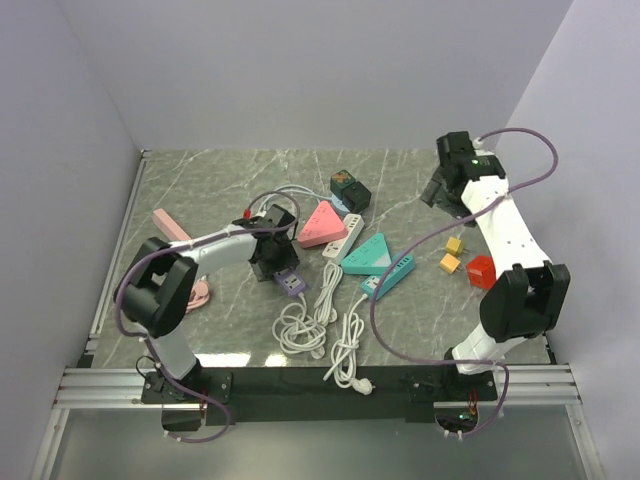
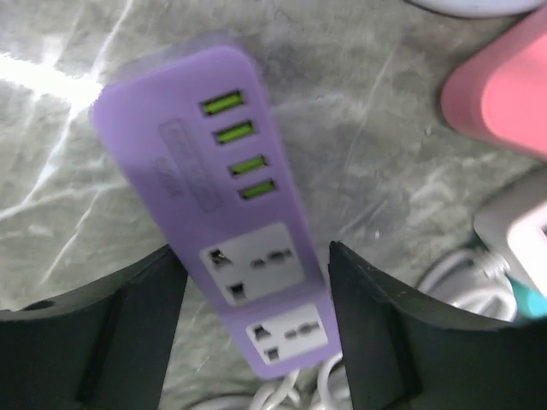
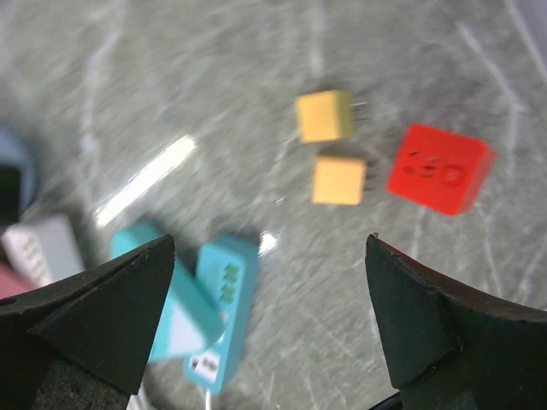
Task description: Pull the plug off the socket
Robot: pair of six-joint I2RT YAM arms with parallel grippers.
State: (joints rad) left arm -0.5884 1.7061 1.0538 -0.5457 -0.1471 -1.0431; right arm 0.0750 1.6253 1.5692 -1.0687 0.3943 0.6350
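Black fingers [image 2: 111, 333] of your left gripper [image 2: 252, 265] stand spread, one on each side of the long purple plastic power strip [image 2: 214, 162]. Neither pad appears to press on it, so that gripper holds nothing. Both white sockets on the strip are empty, and nothing sits in its four green USB slots.

Your right gripper [image 3: 269, 248] hangs wide open and empty too, well to the right of the purple strip. Beneath it, two small yellow cube plugs [image 3: 325, 115] lie with bare prongs on the grey marbled table [image 3: 256, 68]. They are near a red cube socket block [image 3: 440, 168] but not touching it, beyond the teal power strips [image 3: 220, 299] from the purple one.

The work is not finished yet, though no plug shows seated in any socket in view. You cannot tell here which plug was the task's. Your left gripper is now closing on the purple strip.
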